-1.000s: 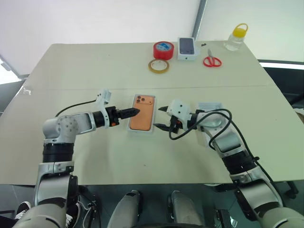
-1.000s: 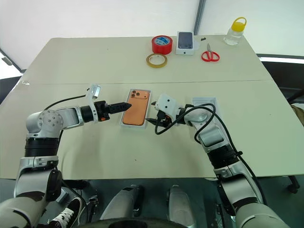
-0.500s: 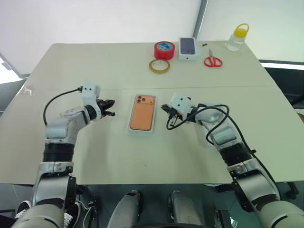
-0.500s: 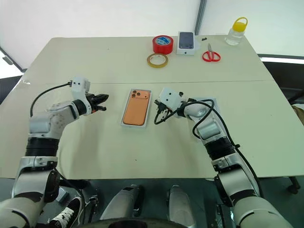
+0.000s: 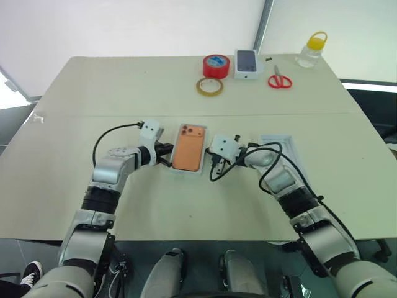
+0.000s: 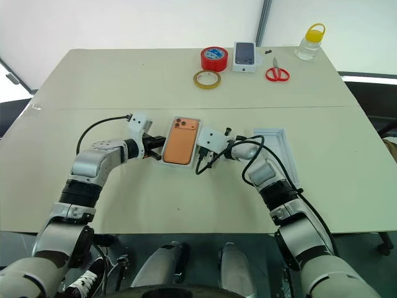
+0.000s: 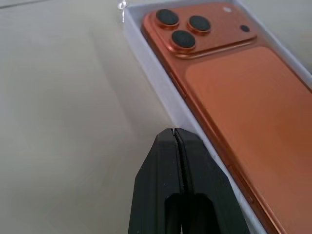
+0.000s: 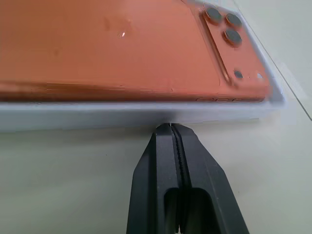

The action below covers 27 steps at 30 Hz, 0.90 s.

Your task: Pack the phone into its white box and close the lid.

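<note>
The orange phone (image 5: 188, 149) lies camera side up inside the shallow white box (image 5: 184, 172) at the table's middle. My left gripper (image 5: 167, 149) is shut, and its tips (image 7: 174, 132) sit at the outside of the box's left long wall (image 7: 156, 63), with nothing held. My right gripper (image 8: 170, 126) is also shut and empty. Its tips meet the box's right long wall (image 8: 97, 118), below the phone's edge (image 8: 107, 44). A second shallow white tray, seemingly the lid (image 5: 286, 144), lies to the right, partly under my right forearm.
Along the far edge stand a red tape roll (image 5: 214, 65), a tan tape ring (image 5: 209, 87), a small white box printed with a phone (image 5: 246, 63), red scissors (image 5: 279, 80) and a yellow-capped bottle (image 5: 311, 49). Cables loop off both wrists.
Both grippers have shut. The left one swung out to the left, then came back to the box's left wall. The right one moved in against the box's right wall.
</note>
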Each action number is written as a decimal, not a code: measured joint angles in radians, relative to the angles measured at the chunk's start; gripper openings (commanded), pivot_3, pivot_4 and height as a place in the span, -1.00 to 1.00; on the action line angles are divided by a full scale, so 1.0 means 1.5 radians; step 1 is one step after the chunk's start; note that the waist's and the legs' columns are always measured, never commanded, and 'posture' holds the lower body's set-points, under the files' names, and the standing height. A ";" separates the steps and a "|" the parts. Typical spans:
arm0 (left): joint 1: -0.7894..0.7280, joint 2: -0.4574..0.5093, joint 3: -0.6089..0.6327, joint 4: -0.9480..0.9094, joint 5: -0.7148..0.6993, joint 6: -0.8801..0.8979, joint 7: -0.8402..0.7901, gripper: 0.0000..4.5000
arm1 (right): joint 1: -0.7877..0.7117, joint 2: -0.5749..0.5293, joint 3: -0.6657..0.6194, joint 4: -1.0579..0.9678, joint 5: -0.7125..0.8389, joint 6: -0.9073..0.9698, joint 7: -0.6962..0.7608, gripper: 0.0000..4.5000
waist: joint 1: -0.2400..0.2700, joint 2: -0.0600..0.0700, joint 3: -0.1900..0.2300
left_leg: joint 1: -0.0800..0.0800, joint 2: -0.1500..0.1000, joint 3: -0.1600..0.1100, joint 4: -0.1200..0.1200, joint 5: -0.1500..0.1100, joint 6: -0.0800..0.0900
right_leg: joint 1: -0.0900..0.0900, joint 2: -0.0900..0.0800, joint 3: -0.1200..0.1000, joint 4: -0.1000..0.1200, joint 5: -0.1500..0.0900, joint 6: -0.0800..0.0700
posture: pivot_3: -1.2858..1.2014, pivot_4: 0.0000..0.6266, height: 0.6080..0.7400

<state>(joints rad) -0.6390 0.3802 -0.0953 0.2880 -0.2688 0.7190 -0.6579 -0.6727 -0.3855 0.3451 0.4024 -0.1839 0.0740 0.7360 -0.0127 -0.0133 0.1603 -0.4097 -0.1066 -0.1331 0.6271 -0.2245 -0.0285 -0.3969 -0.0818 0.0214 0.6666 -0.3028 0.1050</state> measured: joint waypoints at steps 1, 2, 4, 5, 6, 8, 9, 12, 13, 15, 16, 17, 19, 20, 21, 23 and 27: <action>0.000 -0.003 -0.004 -0.005 0.000 0.006 -0.010 -0.98 | 0.004 -0.010 -0.003 -0.007 0.000 0.001 0.004 -1.00 | 0.001 0.000 0.000 | 0.000 0.000 0.000 0.000 0.000 0.000 | 0.000 0.000 0.000 0.000 0.000 0.000 | 0.03 -0.52 1.00; 0.001 -0.010 -0.008 -0.010 0.001 0.010 -0.019 -0.98 | 0.011 -0.022 -0.007 -0.016 0.000 0.002 0.009 -1.00 | 0.002 0.000 0.000 | 0.000 0.000 0.000 0.000 0.000 0.000 | 0.000 0.000 0.000 0.000 0.000 0.000 | 0.03 -0.52 1.00; -0.001 -0.024 -0.013 -0.011 0.002 0.013 -0.027 -0.98 | 0.024 -0.040 -0.015 -0.033 0.000 0.008 0.016 -1.00 | 0.003 0.000 0.000 | 0.000 0.000 0.000 0.001 0.000 0.000 | 0.001 0.000 -0.001 -0.001 0.000 0.000 | 0.03 -0.52 1.00; -0.003 -0.034 -0.019 -0.011 0.003 0.015 -0.030 -0.98 | 0.034 -0.052 -0.023 -0.047 0.001 0.013 0.022 -1.00 | 0.005 0.000 0.000 | 0.000 -0.001 0.000 0.001 0.000 0.000 | 0.001 0.000 -0.001 -0.001 0.000 0.000 | 0.03 -0.52 1.00; -0.006 -0.045 -0.026 -0.012 0.005 0.016 -0.034 -0.98 | 0.045 -0.066 -0.029 -0.062 0.001 0.019 0.027 -1.00 | 0.007 0.000 0.000 | 0.000 -0.001 0.000 0.001 0.000 0.001 | 0.001 0.000 -0.001 -0.001 0.000 0.000 | 0.03 -0.52 1.00; -0.016 -0.069 -0.040 -0.011 0.011 0.024 -0.041 -0.98 | 0.068 -0.095 -0.047 -0.096 0.002 0.036 0.040 -1.00 | 0.015 0.000 0.000 | 0.000 -0.001 0.000 0.001 -0.001 0.001 | 0.002 0.000 -0.001 -0.001 0.000 0.001 | 0.03 -0.52 1.00; -0.018 -0.078 -0.047 -0.011 0.013 0.024 -0.043 -0.98 | 0.078 -0.106 -0.054 -0.109 0.003 0.046 0.046 -1.00 | 0.017 0.000 0.000 | 0.000 -0.001 0.000 0.001 -0.001 0.001 | 0.002 0.000 -0.001 -0.001 -0.001 0.001 | 0.03 -0.52 1.00; -0.030 -0.107 -0.064 -0.001 0.021 0.026 -0.055 -0.98 | 0.117 -0.145 -0.076 -0.168 0.004 0.077 0.067 -1.00 | 0.019 0.000 0.000 | 0.000 -0.001 0.000 0.002 -0.001 0.002 | 0.003 -0.001 -0.001 -0.002 -0.001 0.002 | 0.03 -0.52 1.00; -0.037 -0.114 -0.073 0.006 0.025 0.026 -0.062 -0.98 | 0.132 -0.155 -0.082 -0.188 0.004 0.088 0.072 -1.00 | 0.019 0.000 0.000 | 0.000 -0.002 0.000 0.002 -0.001 0.002 | 0.003 -0.001 -0.001 -0.002 -0.001 0.002 | 0.03 -0.52 1.00; -0.049 -0.124 -0.086 0.017 0.032 0.026 -0.078 -0.98 | 0.157 -0.175 -0.093 -0.226 0.004 0.109 0.080 -1.00 | 0.018 0.000 0.000 | 0.000 -0.001 0.000 0.002 -0.001 0.002 | 0.003 -0.001 -0.001 -0.002 -0.001 0.002 | 0.03 -0.52 1.00; -0.052 -0.130 -0.092 0.021 0.035 0.024 -0.087 -0.98 | 0.171 -0.183 -0.101 -0.245 0.004 0.121 0.085 -1.00 | 0.018 0.000 0.000 | 0.000 -0.001 0.000 0.002 -0.001 0.002 | 0.003 -0.001 -0.001 -0.002 -0.001 0.002 | 0.03 -0.52 1.00; -0.055 -0.134 -0.099 0.024 0.037 0.022 -0.093 -0.98 | 0.182 -0.193 -0.107 -0.259 0.005 0.129 0.088 -1.00 | 0.017 0.000 0.000 | 0.000 -0.001 0.000 0.002 -0.001 0.002 | 0.003 -0.001 -0.001 -0.002 -0.001 0.002 | 0.03 -0.52 1.00; -0.065 -0.148 -0.110 0.040 0.045 0.014 -0.105 -0.98 | 0.213 -0.214 -0.122 -0.297 0.006 0.148 0.094 -1.00 | 0.019 0.000 0.000 | 0.000 -0.001 0.000 0.002 -0.001 0.002 | 0.003 -0.001 -0.001 -0.002 -0.001 0.002 | 0.03 -0.52 1.00; -0.067 -0.152 -0.113 0.045 0.048 0.011 -0.112 -0.98 | 0.222 -0.220 -0.128 -0.307 0.007 0.154 0.097 -1.00 | 0.018 0.000 0.000 | 0.000 -0.001 0.000 0.002 -0.001 0.002 | 0.003 -0.001 -0.001 -0.002 -0.001 0.002 | 0.03 -0.52 1.00; -0.069 -0.157 -0.117 0.048 0.051 0.009 -0.118 -0.98 | 0.231 -0.226 -0.134 -0.317 0.007 0.161 0.099 -1.00 | 0.017 0.000 0.000 | 0.000 -0.001 0.000 0.002 -0.001 0.002 | 0.003 -0.001 -0.001 -0.002 -0.001 0.002 | 0.03 -0.52 1.00; -0.073 -0.172 -0.126 0.059 0.057 0.001 -0.126 -0.98 | 0.252 -0.241 -0.150 -0.336 0.008 0.172 0.102 -1.00 | 0.019 0.000 0.000 | 0.000 -0.001 0.000 0.002 -0.002 0.003 | 0.003 -0.001 -0.002 -0.002 -0.001 0.002 | 0.03 -0.52 1.00; -0.075 -0.186 -0.131 0.070 0.066 -0.015 -0.131 -0.98 | 0.266 -0.252 -0.162 -0.349 0.007 0.182 0.104 -1.00 | 0.017 0.000 0.000 | 0.000 -0.001 0.000 0.002 -0.002 0.003 | 0.003 -0.001 -0.002 -0.002 -0.001 0.002 | 0.03 -0.52 1.00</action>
<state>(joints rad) -0.7519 0.1008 -0.2916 0.3936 -0.1693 0.6966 -0.8544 -0.2731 -0.7631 0.1022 -0.1205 -0.1734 0.3476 0.8912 0.0125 -0.0139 0.1606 -0.4097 -0.1082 -0.1334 0.6304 -0.2269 -0.0244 -0.3920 -0.0839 0.0188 0.6635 -0.3047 0.1083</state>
